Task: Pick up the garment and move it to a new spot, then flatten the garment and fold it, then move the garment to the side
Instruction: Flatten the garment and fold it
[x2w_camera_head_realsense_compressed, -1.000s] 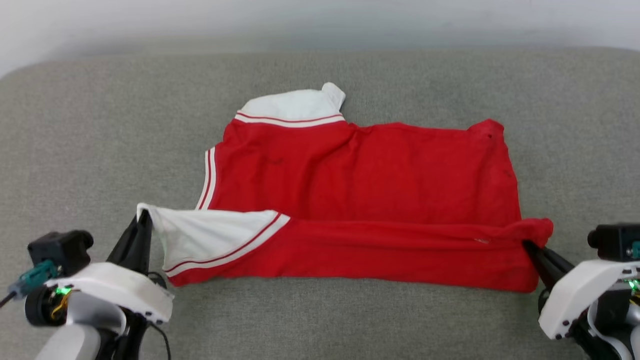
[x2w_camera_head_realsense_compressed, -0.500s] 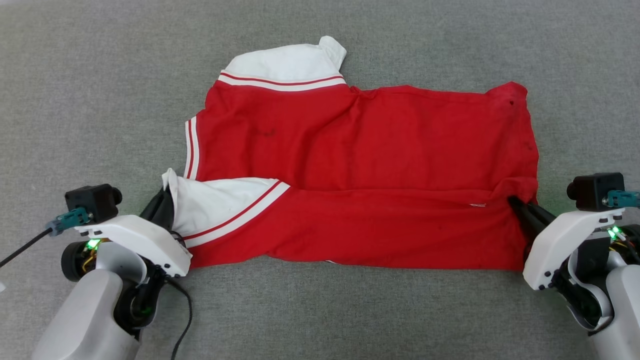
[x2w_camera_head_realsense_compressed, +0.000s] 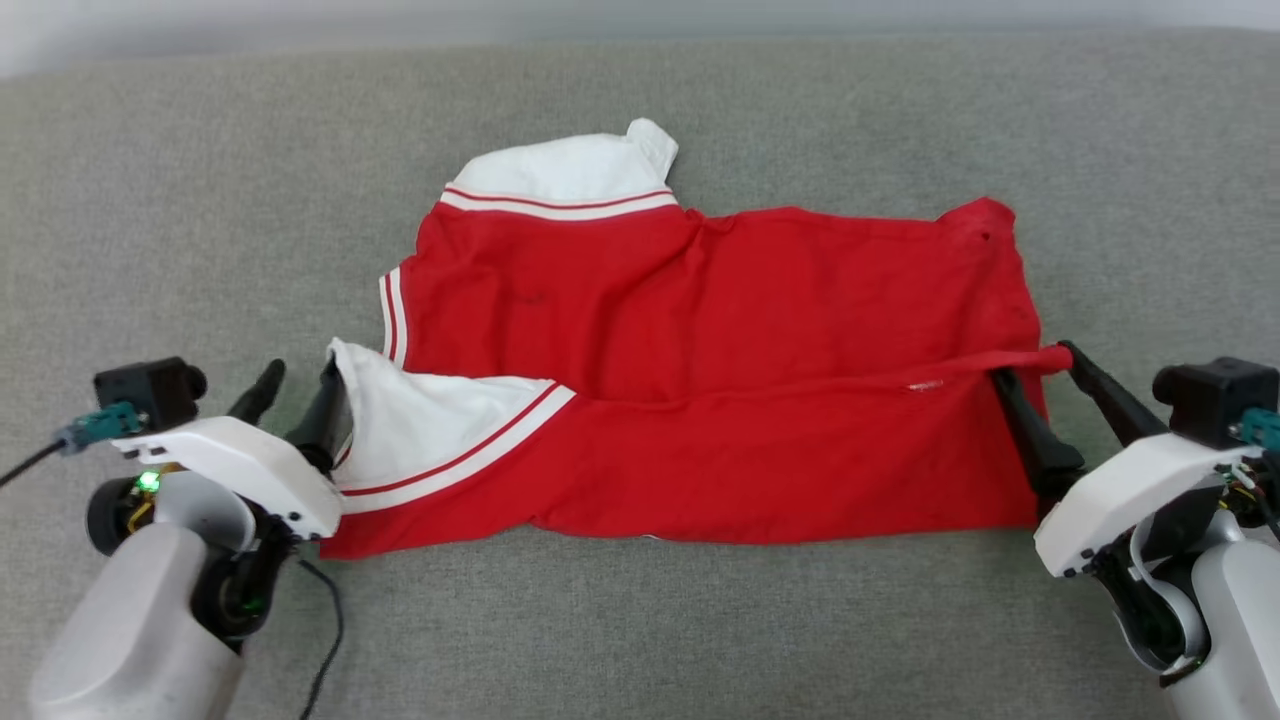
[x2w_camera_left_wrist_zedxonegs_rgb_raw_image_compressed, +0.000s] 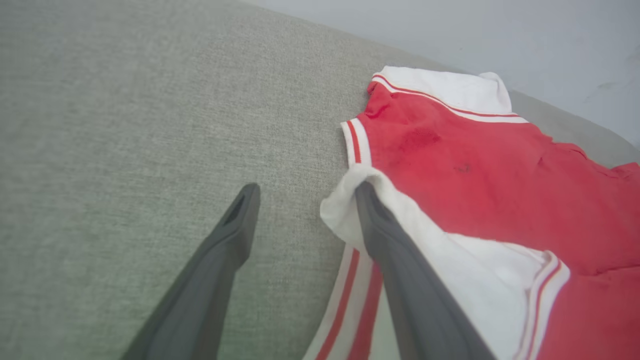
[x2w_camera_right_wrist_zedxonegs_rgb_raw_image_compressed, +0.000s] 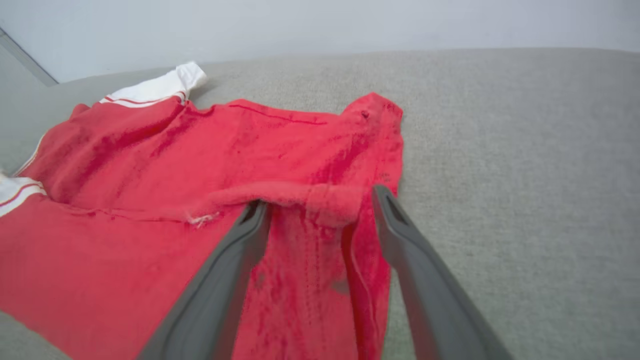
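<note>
garment (x2w_camera_head_realsense_compressed: 700, 380) mid, couch (x2w_camera_head_realsense_compressed: 150, 200) bare L/R

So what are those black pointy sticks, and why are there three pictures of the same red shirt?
Those sticks are a robot's fingers. It has two arms, and each ends in a claw with two long dark fingers. The big picture comes from a camera on the robot's head, looking down at a grey cloth-covered surface. There you see the left claw and the right claw. The other two pictures come from small cameras on its wrists, looking along the fingers. The garment is a red shirt with white sleeves, lying with its near edge folded over. Both claws are open right now, so nothing is held. One left finger sits against the white sleeve, and the right fingers stand on either side of a bunched red corner.
</note>
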